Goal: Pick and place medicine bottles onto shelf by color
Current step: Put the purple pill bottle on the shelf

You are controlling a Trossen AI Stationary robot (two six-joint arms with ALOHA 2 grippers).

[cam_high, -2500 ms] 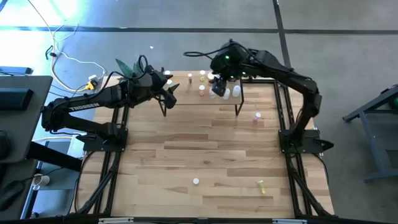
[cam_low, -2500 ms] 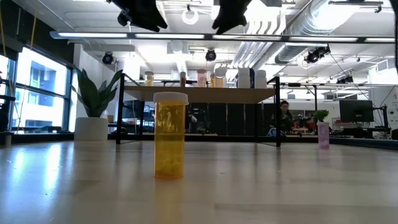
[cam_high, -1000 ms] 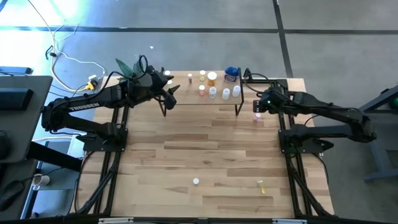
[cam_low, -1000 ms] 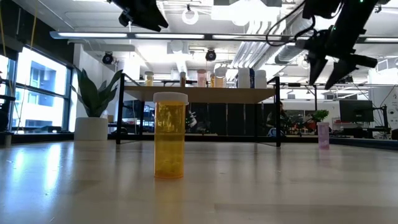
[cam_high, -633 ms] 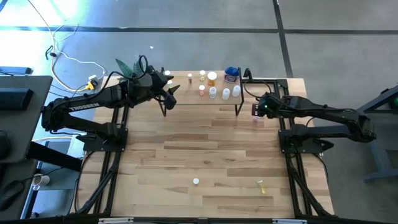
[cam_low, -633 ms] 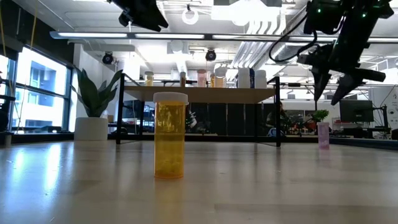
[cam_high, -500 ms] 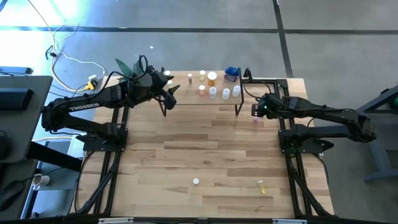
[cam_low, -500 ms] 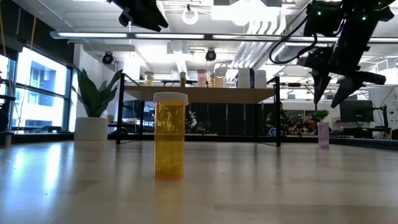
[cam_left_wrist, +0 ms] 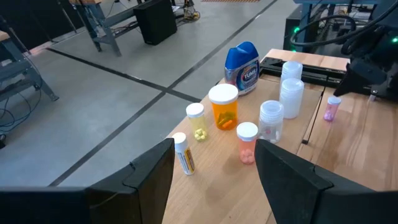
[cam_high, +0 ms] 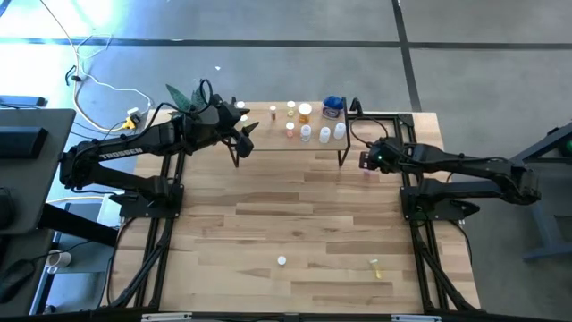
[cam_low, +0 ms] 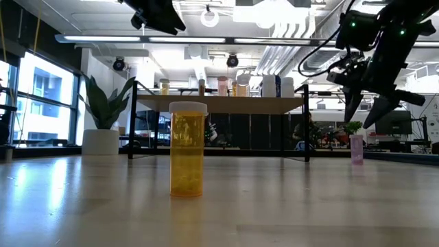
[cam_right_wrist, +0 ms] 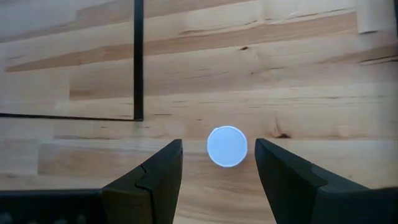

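The right gripper hangs above a small pink medicine bottle with a white cap that stands upright on the light wooden tabletop, just beyond the right end of the shelf. Its two dark fingers are spread apart and empty; in the right wrist view the bottle's round white cap sits between them, seen from straight above, with clear wood showing on either side of it.

The shelf — a small raised board of light wood on thin dark metal legs — stands near the table's far edge. On it are several bottles grouped toward its right half: a larger blue bottle with a white label, an orange bottle with a wide white cap, a slim yellowish vial holding small pills, a small pink-orange bottle with a white cap, a clear-lidded vial, two white bottles side by side and a thin white tube with a yellow label.

The left gripper waits above the shelf's left end, its fingers parted and holding nothing.

Nearer the front of the table are two more — a translucent amber bottle with a white cap, standing, and, well apart from it, a small yellow vial lying on its side. A potted green plant stands beside the shelf's left end.
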